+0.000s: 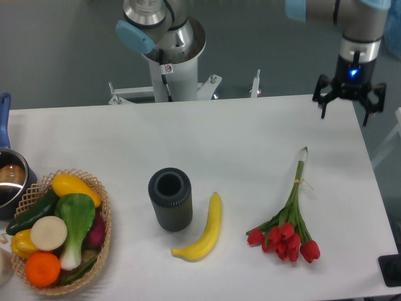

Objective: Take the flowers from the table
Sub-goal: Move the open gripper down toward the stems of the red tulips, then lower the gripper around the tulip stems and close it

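The flowers (288, 219) lie on the white table (238, 144) at the front right: red tulip buds toward the front edge, thin green stems running up and back to a tied end. My gripper (344, 116) hangs over the table's back right corner, well behind the flowers and apart from them. Its two fingers are spread wide and hold nothing.
A yellow banana (203, 232) lies left of the flowers. A dark ribbed cylinder cup (170, 198) stands beside it. A wicker basket (100, 216) of vegetables and fruit sits at the front left, with a pot (9, 179) behind it. The robot base (169, 56) is at the back.
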Tool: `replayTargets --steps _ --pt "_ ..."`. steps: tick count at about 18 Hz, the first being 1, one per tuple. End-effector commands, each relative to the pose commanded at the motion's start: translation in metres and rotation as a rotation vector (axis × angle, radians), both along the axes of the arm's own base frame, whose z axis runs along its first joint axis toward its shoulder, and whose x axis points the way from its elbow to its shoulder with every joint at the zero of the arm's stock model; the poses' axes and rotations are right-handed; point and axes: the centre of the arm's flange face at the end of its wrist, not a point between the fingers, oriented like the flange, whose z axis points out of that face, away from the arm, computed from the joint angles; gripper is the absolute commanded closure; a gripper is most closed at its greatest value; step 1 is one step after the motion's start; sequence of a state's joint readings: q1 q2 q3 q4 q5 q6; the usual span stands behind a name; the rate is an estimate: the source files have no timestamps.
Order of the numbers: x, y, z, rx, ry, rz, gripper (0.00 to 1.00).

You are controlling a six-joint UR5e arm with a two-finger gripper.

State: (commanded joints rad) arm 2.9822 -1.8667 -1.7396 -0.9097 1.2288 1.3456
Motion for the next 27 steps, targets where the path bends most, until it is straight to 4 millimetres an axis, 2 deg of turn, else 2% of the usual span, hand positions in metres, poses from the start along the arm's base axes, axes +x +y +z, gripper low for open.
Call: replayTargets --steps 3,9,15,24,27 --pt "0.003 0.019 -0.026 -0.004 -0.054 -0.008 0.0" --pt "0.001 0.036 -0.069 0.021 -0.14 -0.021 0.0" --pt "-0.01 0.057 -0.08 0.11 -0.195 0.013 0.0" --pt "-0.017 0.092 -0.112 0.1 -0.213 -0.032 0.0" --pt "-0.018 0.094 -0.119 0.099 -0.214 -0.036 0.0"
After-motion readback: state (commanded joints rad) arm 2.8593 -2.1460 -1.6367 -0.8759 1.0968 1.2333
